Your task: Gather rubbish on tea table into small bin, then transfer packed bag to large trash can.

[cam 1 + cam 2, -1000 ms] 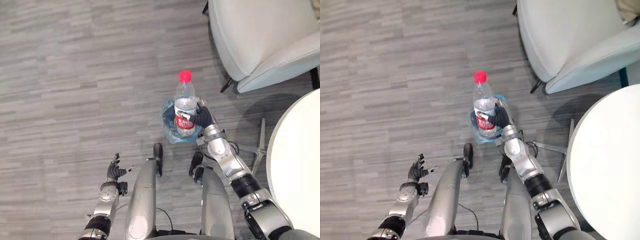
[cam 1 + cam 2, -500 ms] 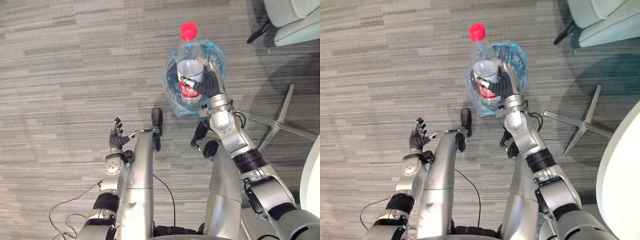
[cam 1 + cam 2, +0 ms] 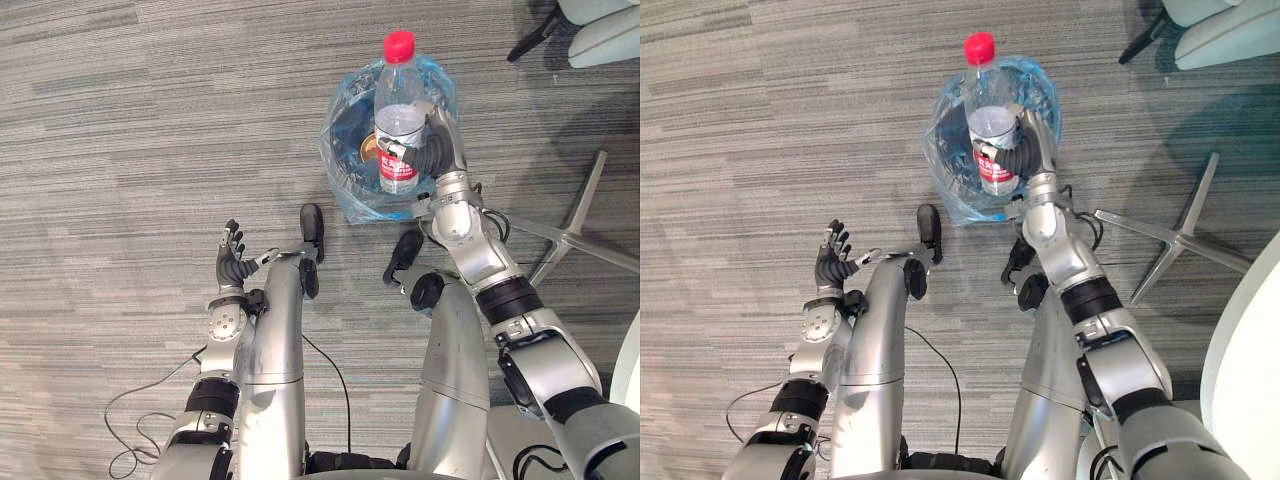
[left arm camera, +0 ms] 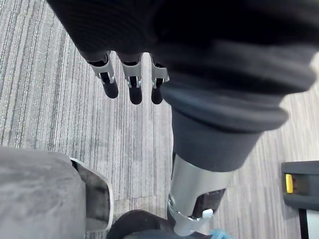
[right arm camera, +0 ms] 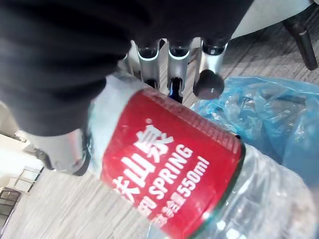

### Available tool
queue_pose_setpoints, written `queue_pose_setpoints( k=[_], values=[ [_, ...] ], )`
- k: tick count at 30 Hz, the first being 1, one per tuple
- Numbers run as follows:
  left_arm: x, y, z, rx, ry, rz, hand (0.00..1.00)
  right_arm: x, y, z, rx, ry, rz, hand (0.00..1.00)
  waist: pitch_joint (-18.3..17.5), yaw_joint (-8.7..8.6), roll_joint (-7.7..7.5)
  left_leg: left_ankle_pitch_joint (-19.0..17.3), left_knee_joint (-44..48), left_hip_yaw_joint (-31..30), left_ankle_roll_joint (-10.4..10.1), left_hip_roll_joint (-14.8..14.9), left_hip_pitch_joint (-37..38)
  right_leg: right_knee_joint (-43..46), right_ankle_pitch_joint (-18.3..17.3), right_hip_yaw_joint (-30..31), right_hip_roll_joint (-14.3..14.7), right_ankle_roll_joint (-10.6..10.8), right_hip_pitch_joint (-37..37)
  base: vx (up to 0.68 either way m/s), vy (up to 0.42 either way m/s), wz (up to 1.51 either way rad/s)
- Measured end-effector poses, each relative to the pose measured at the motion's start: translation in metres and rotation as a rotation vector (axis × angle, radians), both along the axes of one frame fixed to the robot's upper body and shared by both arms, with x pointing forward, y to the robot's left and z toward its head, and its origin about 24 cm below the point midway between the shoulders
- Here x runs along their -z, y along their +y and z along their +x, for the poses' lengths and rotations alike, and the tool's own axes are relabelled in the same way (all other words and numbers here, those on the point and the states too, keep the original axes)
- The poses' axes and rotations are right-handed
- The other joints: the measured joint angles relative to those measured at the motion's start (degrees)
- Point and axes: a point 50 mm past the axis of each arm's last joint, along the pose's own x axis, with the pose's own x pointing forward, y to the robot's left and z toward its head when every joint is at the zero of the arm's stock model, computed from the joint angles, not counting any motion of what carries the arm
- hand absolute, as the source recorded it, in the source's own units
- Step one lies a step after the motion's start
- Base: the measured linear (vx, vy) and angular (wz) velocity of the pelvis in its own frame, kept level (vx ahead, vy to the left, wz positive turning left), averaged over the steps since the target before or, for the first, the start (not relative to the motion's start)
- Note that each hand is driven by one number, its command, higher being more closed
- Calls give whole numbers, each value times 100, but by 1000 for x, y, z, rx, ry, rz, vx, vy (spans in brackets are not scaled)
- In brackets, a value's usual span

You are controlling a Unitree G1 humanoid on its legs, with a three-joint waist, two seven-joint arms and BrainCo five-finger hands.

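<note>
We had the right hand [image 3: 438, 152] clamped on the bottle [image 3: 397, 110], upright over the blue-bagged small bin [image 3: 345, 145], left hand [image 3: 232, 266] slack-fingered, idle; drop-in step, next likely lower and release.

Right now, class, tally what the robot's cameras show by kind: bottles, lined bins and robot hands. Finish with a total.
bottle: 1
blue-lined bin: 1
hands: 2, the left hand open, the right hand closed round the bottle
Total: 4
</note>
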Motion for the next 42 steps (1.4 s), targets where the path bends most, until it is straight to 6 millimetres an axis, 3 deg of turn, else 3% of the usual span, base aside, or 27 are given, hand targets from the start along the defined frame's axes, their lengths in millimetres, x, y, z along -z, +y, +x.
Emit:
queue_pose_setpoints(
  k=[10,17,26,29,38,42],
  values=[
    [0,-1,0,1,1,0,0,3,3,2,-2,17,10,0,-7,-10,-4,40,-95,-5,-56,-5,19,-20,-14,-17,2,-19,-8,-28,4,2],
    [0,0,0,-2,5,1,0,23,6,-3,-9,60,44,0,-14,-19,-5,49,-108,-10,-67,14,32,-27,-12,-18,28,-28,-6,-36,8,-1],
    [2,0,0,-5,18,-6,0,30,23,-23,-110,36,98,0,-21,-30,-16,84,-233,-16,-120,68,202,-151,13,-36,108,-68,142,-31,6,-2],
    [3,-2,0,-3,22,-14,0,42,28,-27,-136,75,88,0,-89,-29,-73,112,-347,-14,-161,75,302,-248,21,-49,133,-79,225,0,0,0],
    [4,-3,-1,1,25,-1,0,55,54,-39,-214,65,-161,0,-136,-58,-157,139,-517,-7,-195,133,431,-438,35,-99,205,-89,366,-7,-1,-1],
    [5,-3,-1,-1,30,0,0,74,65,-36,-228,116,-318,0,-142,-56,-169,221,-643,-15,-224,147,455,-502,71,-147,218,-152,373,-3,-8,2]
  ],
)
